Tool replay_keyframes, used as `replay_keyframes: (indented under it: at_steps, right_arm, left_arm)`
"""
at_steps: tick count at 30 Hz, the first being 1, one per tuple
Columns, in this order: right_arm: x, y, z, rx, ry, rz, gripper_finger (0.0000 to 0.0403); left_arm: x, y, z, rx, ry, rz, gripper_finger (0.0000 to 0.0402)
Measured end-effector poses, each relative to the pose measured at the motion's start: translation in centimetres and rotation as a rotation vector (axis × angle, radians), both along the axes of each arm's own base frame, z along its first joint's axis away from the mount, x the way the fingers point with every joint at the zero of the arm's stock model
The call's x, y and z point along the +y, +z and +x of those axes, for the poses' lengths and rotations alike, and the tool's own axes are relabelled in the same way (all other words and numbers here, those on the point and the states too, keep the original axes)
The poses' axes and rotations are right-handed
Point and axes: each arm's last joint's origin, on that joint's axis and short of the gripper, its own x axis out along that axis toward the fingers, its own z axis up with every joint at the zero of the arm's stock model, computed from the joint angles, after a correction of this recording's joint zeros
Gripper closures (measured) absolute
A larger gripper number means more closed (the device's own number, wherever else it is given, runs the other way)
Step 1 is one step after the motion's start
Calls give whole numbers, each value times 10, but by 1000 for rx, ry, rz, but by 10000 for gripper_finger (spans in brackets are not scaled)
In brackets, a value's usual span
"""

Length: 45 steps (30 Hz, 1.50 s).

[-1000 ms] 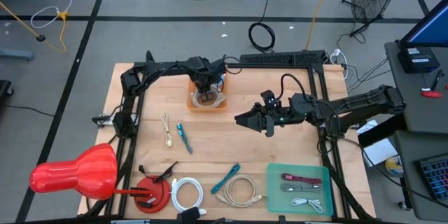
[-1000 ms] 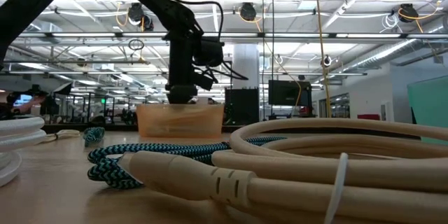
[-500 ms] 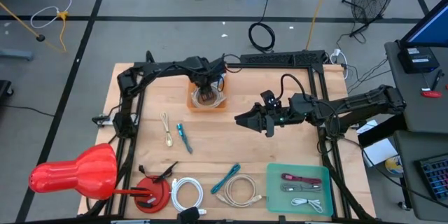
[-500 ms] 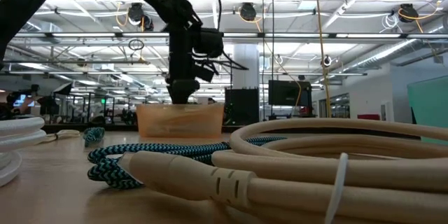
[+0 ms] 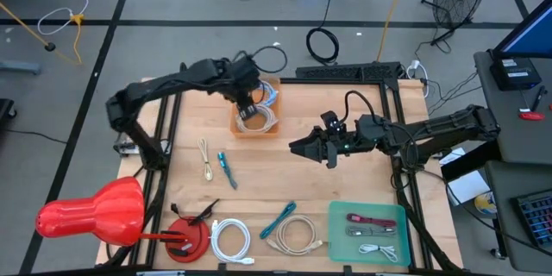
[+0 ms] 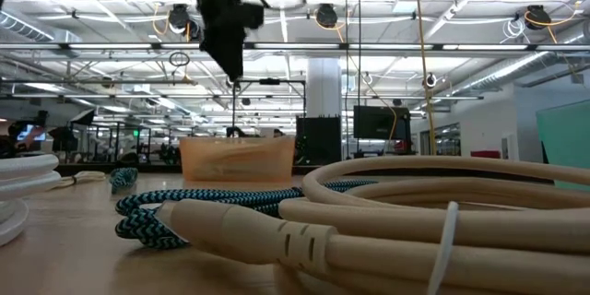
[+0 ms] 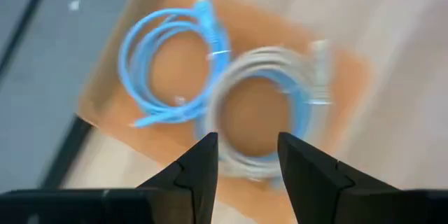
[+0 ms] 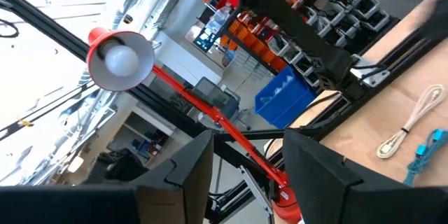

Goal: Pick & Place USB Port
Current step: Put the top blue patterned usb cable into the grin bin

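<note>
USB cables, a blue one [image 7: 162, 63] and a grey one [image 7: 269, 115], lie coiled in my orange tray [image 5: 242, 127]; left gripper [image 7: 245, 157] hovers above, jaws parted, empty; right gripper [image 5: 297, 148] waits mid-table, jaws apart

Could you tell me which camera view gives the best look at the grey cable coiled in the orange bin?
The left wrist view: it looks down past the open left hand onto the grey cable beside the blue cable in the orange bin. The high view shows it small; the low view shows only the bin's wall; the right wrist view misses it.
</note>
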Motion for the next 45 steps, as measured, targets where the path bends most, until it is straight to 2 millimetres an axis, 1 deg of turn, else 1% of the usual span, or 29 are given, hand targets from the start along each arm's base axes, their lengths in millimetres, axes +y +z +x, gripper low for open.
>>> replay_keyframes:
  at_steps: [4, 8, 11, 14, 17, 19, 21, 23, 27, 31, 33, 37, 42, 45]
  right_arm:
    - [-2, -3, 0, 28, -5, 3, 242]
    - [-2, -8, 1, 86, -5, 9, 242]
    - [-3, -14, 0, 143, 14, 11, 242]
    - [-6, -20, 0, 211, 60, 38, 242]
    - [-8, -24, -1, 259, 118, 54, 242]
    - [-9, -25, -1, 278, 157, 53, 242]
    - [-10, -27, -1, 290, 191, 43, 242]
    - [-11, -29, -2, 313, 213, 38, 242]
    - [-12, -34, -4, 353, 244, -20, 242]
    - [-11, -43, -7, 435, 257, -66, 242]
    - [-12, -47, -8, 476, 261, -84, 241]
    - [-12, -50, -13, 519, 268, -113, 242]
    - [-10, -47, -16, 517, 273, -125, 242]
    - [-10, -44, -19, 501, 258, -139, 242]
  left_arm:
    - [-34, 23, -15, -69, 59, -114, 250]
    - [-72, 35, -27, -55, 127, -210, 250]
    - [-98, 37, -32, -24, 199, -260, 250]
    - [-122, 36, -37, 28, 322, -287, 250]
    - [-141, 35, -39, 21, 438, -285, 250]
    - [-150, 31, -37, -8, 516, -302, 250]
    - [-156, 23, -34, -29, 583, -336, 250]
    - [-161, 11, -33, -14, 651, -389, 250]
    - [-169, -21, -35, 57, 752, -450, 250]
    - [-173, -55, -43, 172, 846, -495, 250]
    - [-174, -69, -46, 199, 869, -519, 250]
    - [-173, -86, -44, 162, 869, -544, 249]
    - [-166, -105, -44, 141, 886, -597, 249]
    - [-163, -115, -47, 153, 901, -603, 249]
